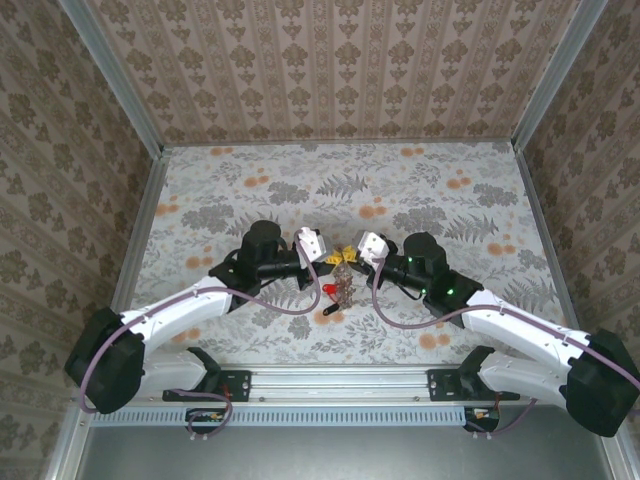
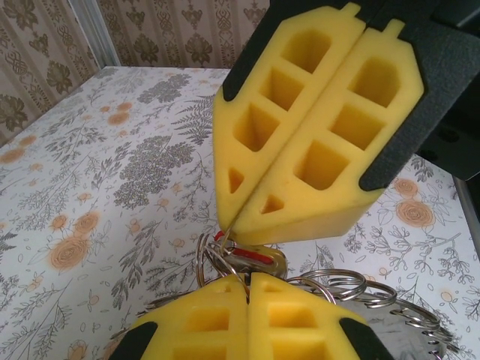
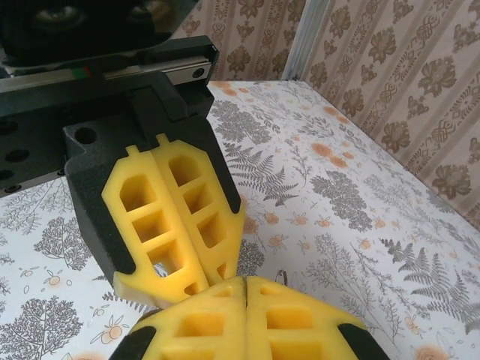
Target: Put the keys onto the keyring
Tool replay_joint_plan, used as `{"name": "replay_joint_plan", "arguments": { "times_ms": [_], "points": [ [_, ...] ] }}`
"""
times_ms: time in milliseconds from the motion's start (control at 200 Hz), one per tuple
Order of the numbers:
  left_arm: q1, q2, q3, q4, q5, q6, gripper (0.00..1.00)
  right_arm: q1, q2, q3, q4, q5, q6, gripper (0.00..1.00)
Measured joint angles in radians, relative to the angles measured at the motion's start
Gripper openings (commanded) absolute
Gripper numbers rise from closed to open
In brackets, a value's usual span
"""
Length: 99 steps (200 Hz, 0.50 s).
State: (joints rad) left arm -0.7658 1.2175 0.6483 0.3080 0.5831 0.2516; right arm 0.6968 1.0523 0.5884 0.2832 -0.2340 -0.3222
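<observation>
The two arms reach in from the lower corners of the overhead view and meet nose to nose at mid-frame, the left tool (image 1: 335, 258) and the right tool (image 1: 352, 257) almost touching above the flowered table (image 1: 450, 200). The left wrist camera has the left tool (image 2: 247, 289) at the bottom edge with its yellow foam pads pressed together. The right tool (image 2: 238, 227) slants down from the top, its pads also closed seam to seam. Wedged between the two tips is a tangle of thin silver loops with a red key (image 2: 251, 256) among them, and the keyring (image 2: 352, 289) spreads toward the lower right of that frame. Both tips touch the bundle, but I cannot tell whether either really nips a loop, since the foam blocks hide the contact. From the right wrist, the right tool (image 3: 246, 289) sits at the bottom edge and the left tool (image 3: 210, 274) comes down onto it from the upper left. From overhead the keys (image 1: 338, 290) cluster just below the meeting tools, with a black key (image 1: 327, 312) lowest. Purple cables (image 1: 290, 305) loop beside them, and patterned walls (image 1: 330, 60) enclose the table.
</observation>
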Motion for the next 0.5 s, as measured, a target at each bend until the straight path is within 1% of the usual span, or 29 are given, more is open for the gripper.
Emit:
{"name": "replay_joint_plan", "arguments": {
  "times_ms": [160, 340, 495],
  "points": [
    [0.000, 0.018, -0.005, 0.037, 0.002, 0.000, 0.00, -0.013, 0.007, 0.000, 0.006, 0.000, 0.065, 0.05],
    [0.001, 0.025, -0.007, 0.057, 0.008, 0.000, 0.00, -0.021, 0.007, 0.000, 0.006, 0.000, 0.108, 0.10],
    [0.002, 0.025, -0.014, 0.068, 0.013, -0.001, 0.00, -0.026, 0.007, -0.003, 0.007, -0.001, 0.122, 0.11]
  ]
}}
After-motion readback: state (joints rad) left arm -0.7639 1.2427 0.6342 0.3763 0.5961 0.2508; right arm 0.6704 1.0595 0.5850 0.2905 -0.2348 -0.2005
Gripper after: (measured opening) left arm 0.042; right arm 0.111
